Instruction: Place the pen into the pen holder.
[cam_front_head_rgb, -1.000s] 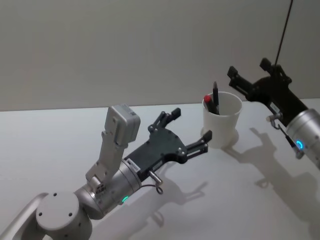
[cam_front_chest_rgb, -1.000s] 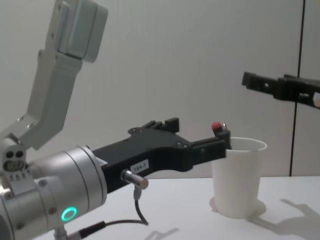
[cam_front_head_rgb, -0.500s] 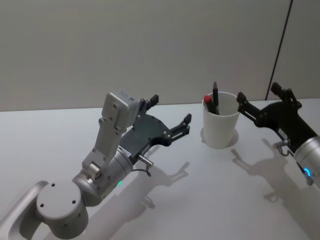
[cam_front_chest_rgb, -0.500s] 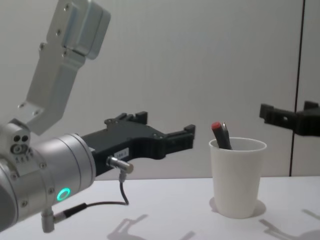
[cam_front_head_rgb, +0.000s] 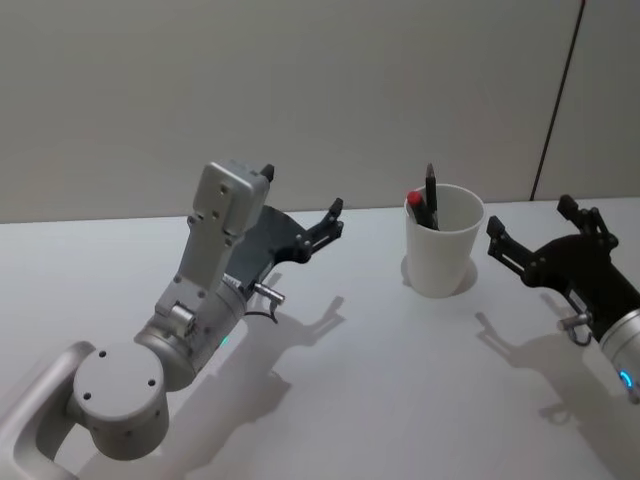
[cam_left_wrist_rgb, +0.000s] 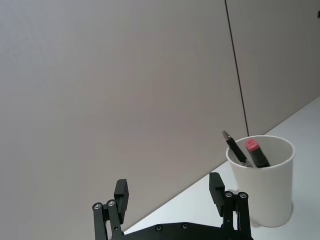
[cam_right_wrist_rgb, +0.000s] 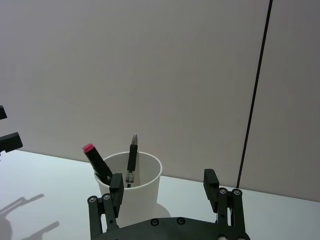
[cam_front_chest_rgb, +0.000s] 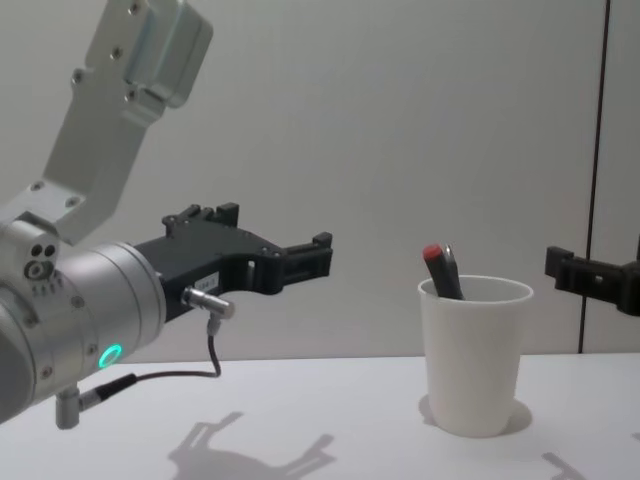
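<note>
The pen holder (cam_front_head_rgb: 443, 245) is a white paper cup standing upright on the table, right of centre. A red-capped pen (cam_front_head_rgb: 417, 204) and a slim black pen (cam_front_head_rgb: 431, 192) lean inside it, their tops poking above the rim. My left gripper (cam_front_head_rgb: 302, 190) hovers open and empty to the cup's left, well apart from it. My right gripper (cam_front_head_rgb: 530, 217) is open and empty just right of the cup, above the table. The left wrist view has the cup (cam_left_wrist_rgb: 262, 182) beyond the open left gripper (cam_left_wrist_rgb: 168, 185). The right wrist view has the cup (cam_right_wrist_rgb: 131, 187) beyond the open right gripper (cam_right_wrist_rgb: 163, 180).
The white table (cam_front_head_rgb: 380, 380) spreads around the cup, with the arms' shadows on it. A plain wall stands close behind, with a dark vertical seam (cam_front_head_rgb: 555, 100) at the right.
Both grippers have drawn back from the cup: the left one went left and away, the right one went right and lower. The two pens stay in the cup.
</note>
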